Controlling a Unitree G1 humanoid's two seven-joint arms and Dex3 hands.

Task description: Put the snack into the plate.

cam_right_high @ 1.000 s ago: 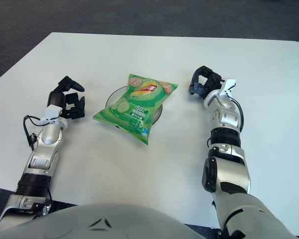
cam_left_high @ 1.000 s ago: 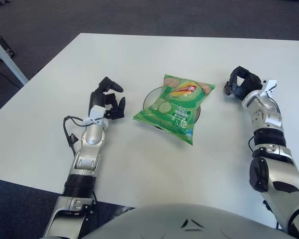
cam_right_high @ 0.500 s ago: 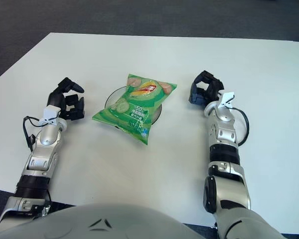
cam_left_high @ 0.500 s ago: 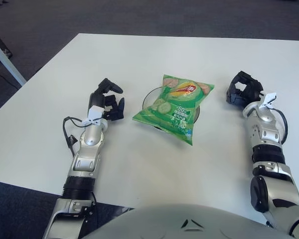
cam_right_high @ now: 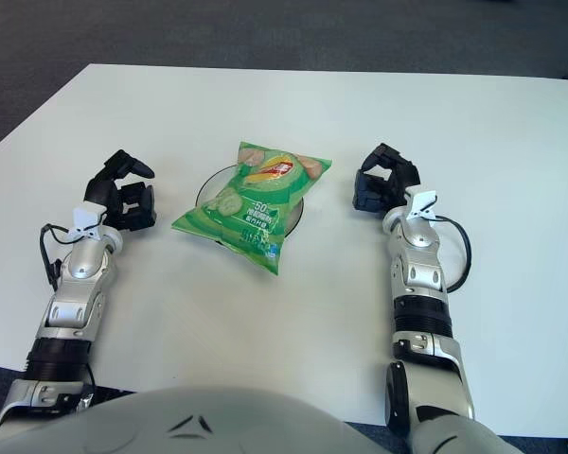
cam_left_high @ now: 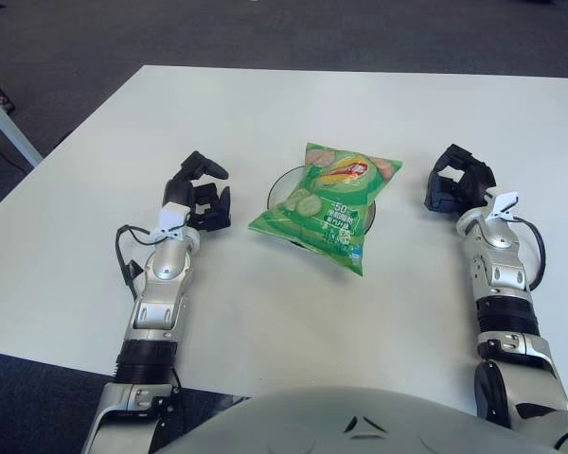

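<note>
A green snack bag (cam_left_high: 329, 201) lies on top of a clear round plate with a dark rim in the middle of the white table (cam_left_high: 265, 104). The bag covers most of the plate and hangs over its near rim. My left hand (cam_left_high: 201, 190) rests on the table to the left of the plate, fingers curled, holding nothing. My right hand (cam_left_high: 457, 180) rests on the table to the right of the bag, fingers curled, holding nothing. Neither hand touches the bag.
The table's left edge (cam_left_high: 66, 142) runs diagonally beside my left arm, with dark floor beyond. A white table leg (cam_left_high: 5, 123) stands at the far left. A black cable (cam_left_high: 125, 260) loops at my left forearm.
My right hand has drawn back towards me and lowered beside the bag. My left hand has shifted slightly towards me. The bag and plate have not moved.
</note>
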